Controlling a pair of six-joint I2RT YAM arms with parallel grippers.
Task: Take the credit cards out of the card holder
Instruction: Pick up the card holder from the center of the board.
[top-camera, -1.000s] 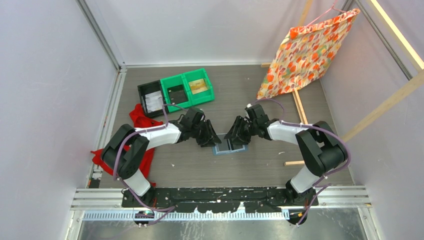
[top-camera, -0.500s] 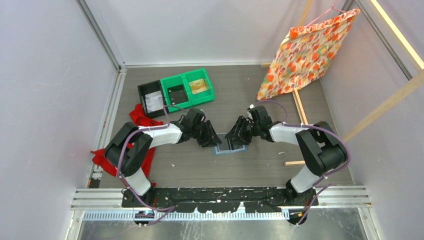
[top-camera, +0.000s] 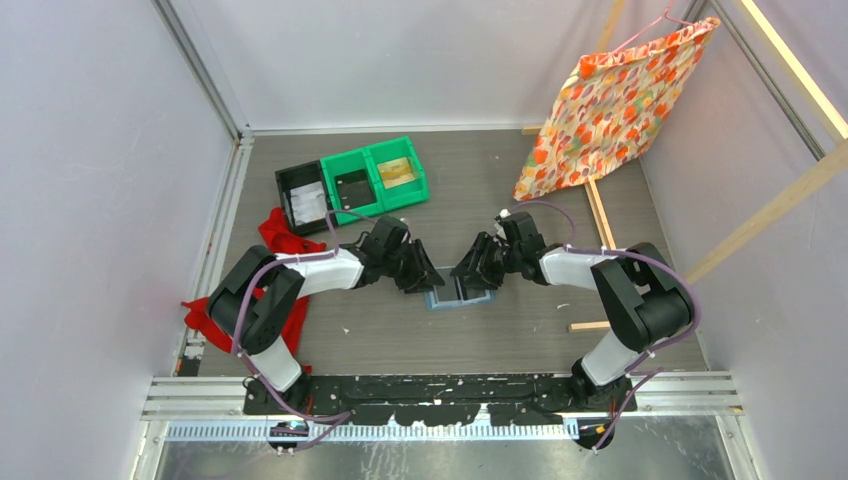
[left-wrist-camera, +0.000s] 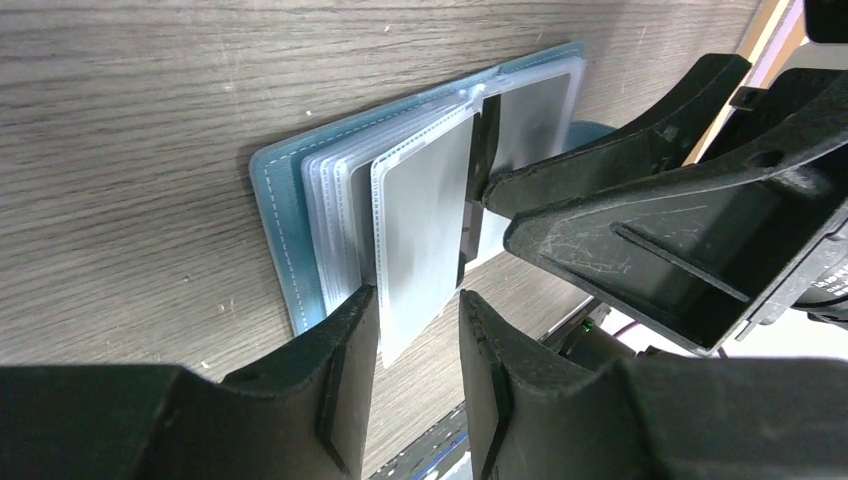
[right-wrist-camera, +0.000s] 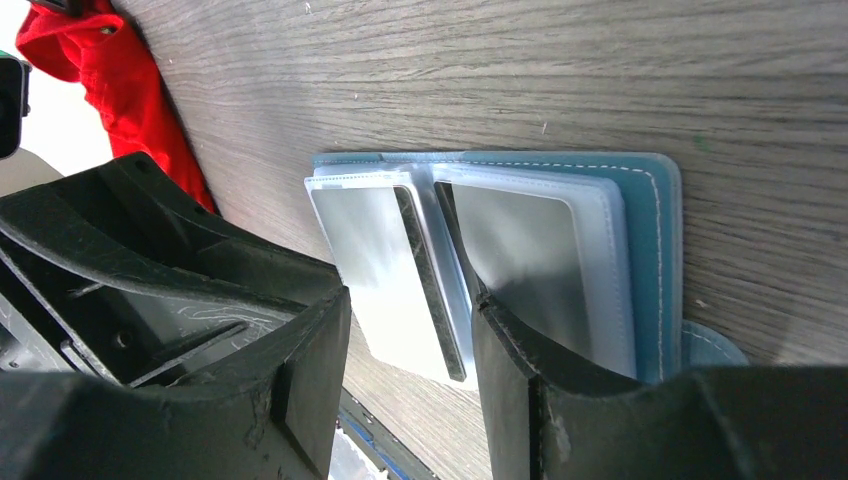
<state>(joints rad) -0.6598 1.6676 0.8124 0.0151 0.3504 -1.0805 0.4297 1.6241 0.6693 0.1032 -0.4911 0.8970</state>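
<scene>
The card holder (top-camera: 459, 296) lies open on the tabletop (top-camera: 500, 190) between the two arms, partly visible in the top view between the left gripper (top-camera: 418, 279) and right gripper (top-camera: 470, 272), which have a gap between them. From the left wrist, the holder (left-wrist-camera: 285, 225) shows its blue cover flat on the wood and a fan of clear sleeves standing up from the spine; the left jaws stand partly open on either side of the nearest sleeve's lower edge, which holds a pale grey card (left-wrist-camera: 425, 215). Whether the pads actually press that sleeve cannot be told. The right gripper (left-wrist-camera: 640, 210) fills the right side of that view and covers part of the holder's far half. From the right wrist, the right jaws stand about half open astride a raised sleeve with a card (right-wrist-camera: 385, 270) in it; contact there is also unclear. A second sleeve's card (right-wrist-camera: 530, 265) lies flat on the cover, its lower edge cut off by the jaw. Green bins (top-camera: 375, 178), a red cloth (top-camera: 285, 235) and a patterned cloth (top-camera: 610, 105) sit well apart.
</scene>
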